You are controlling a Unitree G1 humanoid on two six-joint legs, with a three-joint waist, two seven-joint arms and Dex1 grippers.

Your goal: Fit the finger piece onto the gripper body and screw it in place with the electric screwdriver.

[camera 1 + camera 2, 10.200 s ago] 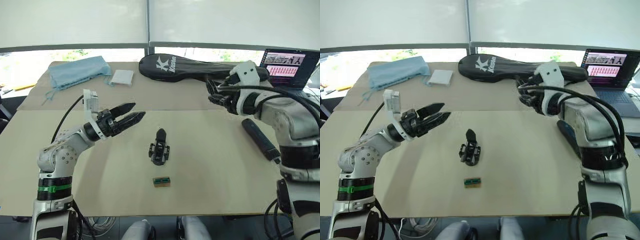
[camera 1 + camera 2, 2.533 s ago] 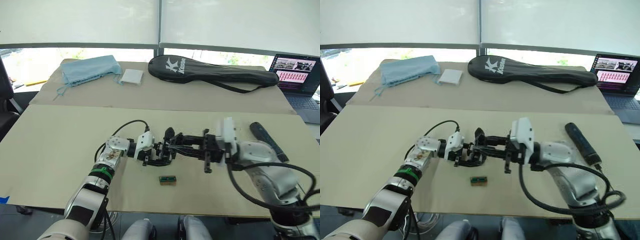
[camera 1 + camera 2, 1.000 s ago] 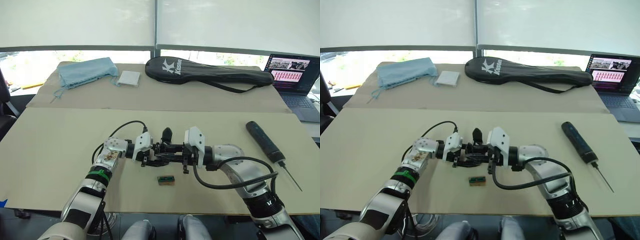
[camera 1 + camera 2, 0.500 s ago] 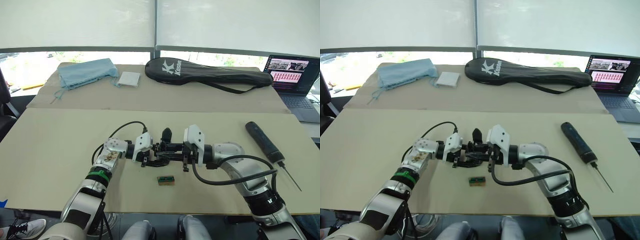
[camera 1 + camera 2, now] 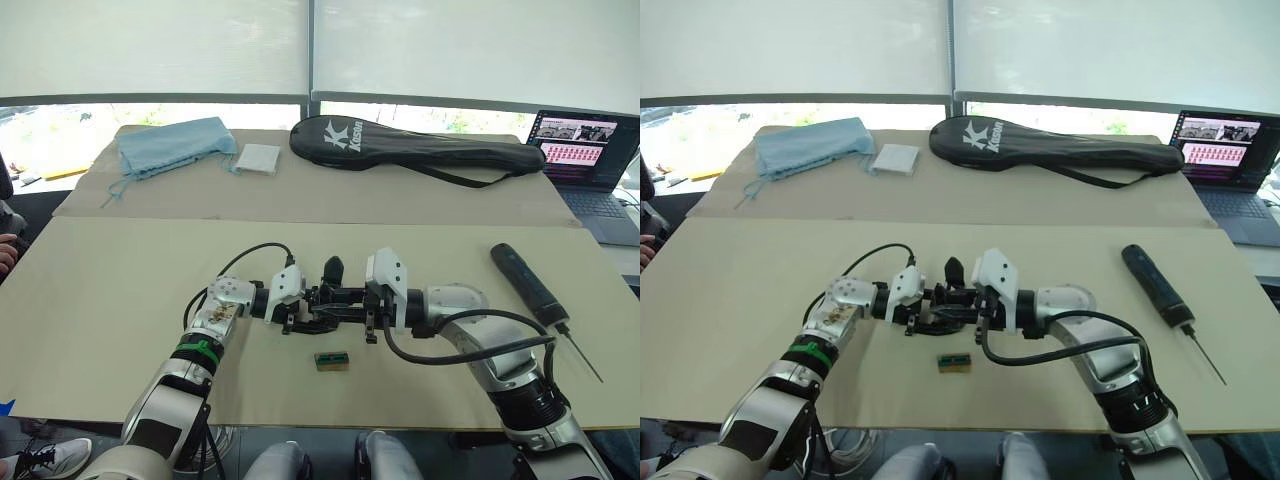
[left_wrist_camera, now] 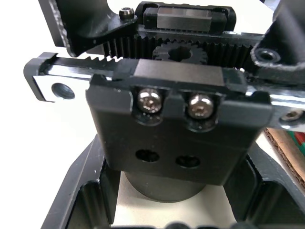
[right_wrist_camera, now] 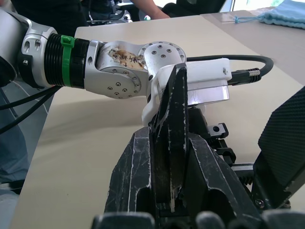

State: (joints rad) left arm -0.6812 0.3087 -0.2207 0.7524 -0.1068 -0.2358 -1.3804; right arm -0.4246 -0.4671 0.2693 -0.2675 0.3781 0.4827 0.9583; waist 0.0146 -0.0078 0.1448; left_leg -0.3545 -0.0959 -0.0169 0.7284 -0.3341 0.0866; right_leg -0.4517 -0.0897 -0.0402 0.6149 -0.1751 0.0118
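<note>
The gripper body (image 6: 176, 124) is held just above the middle of the table, my left gripper (image 5: 303, 308) shut on it. Its rack, gear and two screws face the left wrist camera. Its own pointed finger (image 5: 333, 268) sticks up. From the right, my right gripper (image 7: 169, 138) is shut on the thin black finger piece (image 7: 174, 109), held upright right beside the body. The electric screwdriver (image 5: 528, 283) lies untouched on the table at the far right, its bit pointing toward the near edge.
A small green-brown box (image 5: 331, 360) lies just in front of the grippers. At the back are a black racket bag (image 5: 420, 150), a blue cloth (image 5: 170, 145) and a white square (image 5: 258, 158). A laptop (image 5: 588, 148) stands at the back right. A person's hand (image 5: 5, 245) shows at the left edge.
Ten seconds ago the gripper body lay free on the table and both arms were raised apart. Both grippers have since met at the centre. Over the last second almost nothing has moved.
</note>
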